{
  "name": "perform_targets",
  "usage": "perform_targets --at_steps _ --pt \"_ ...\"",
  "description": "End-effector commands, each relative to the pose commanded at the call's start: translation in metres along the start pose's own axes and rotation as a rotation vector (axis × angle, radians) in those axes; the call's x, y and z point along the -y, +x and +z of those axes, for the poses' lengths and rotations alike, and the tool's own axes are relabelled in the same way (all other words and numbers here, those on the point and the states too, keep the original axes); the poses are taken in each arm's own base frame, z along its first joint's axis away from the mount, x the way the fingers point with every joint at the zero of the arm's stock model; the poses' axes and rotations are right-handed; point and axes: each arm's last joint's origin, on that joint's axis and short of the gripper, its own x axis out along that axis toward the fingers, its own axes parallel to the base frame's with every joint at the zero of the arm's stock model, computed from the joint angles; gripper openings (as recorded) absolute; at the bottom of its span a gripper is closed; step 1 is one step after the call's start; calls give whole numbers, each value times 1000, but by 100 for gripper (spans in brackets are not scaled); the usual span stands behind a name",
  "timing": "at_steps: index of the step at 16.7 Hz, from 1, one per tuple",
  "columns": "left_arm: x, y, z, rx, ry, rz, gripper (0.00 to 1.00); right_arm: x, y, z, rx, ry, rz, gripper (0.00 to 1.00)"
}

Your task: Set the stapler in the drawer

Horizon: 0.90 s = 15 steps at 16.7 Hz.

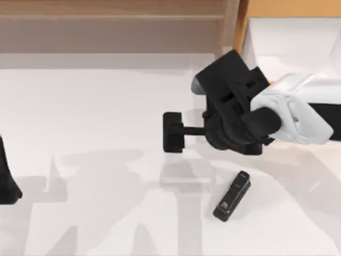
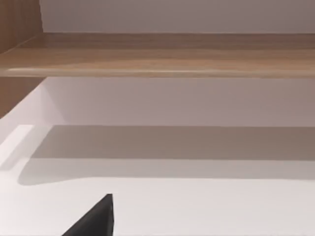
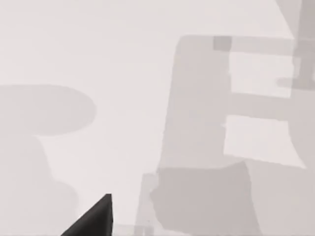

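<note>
The drawer (image 1: pixel 298 37) is cut off at 1 o'clock; the left arm (image 1: pixel 6 178) at 9 o'clock.

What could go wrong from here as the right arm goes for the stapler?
The right gripper hangs left of and beyond the stapler, which lies at a slant on the table; a straight descent would likely miss or clip it. The drawer sits behind the right arm, so the carry may snag its wall.

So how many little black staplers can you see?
1. The small black elongated stapler lies on the white table, right of centre, just nearer the camera than the right gripper.
</note>
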Motion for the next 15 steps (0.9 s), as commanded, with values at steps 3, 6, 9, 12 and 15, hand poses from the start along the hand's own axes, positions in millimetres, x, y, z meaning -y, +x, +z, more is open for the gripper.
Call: perform_targets --at_steps 3,6,9,12,15 --pt "0 0 0 0 0 0 100 1 -9 2 -157 271 -134 100" --pt "0 0 0 0 0 0 100 3 -19 3 -259 488 -279 100" --pt "0 0 0 0 0 0 100 5 -28 3 -311 630 -397 100" --pt "0 0 0 0 0 0 100 6 -32 3 -327 689 -450 100" --pt "0 0 0 0 0 0 100 6 -32 3 -327 689 -450 100"
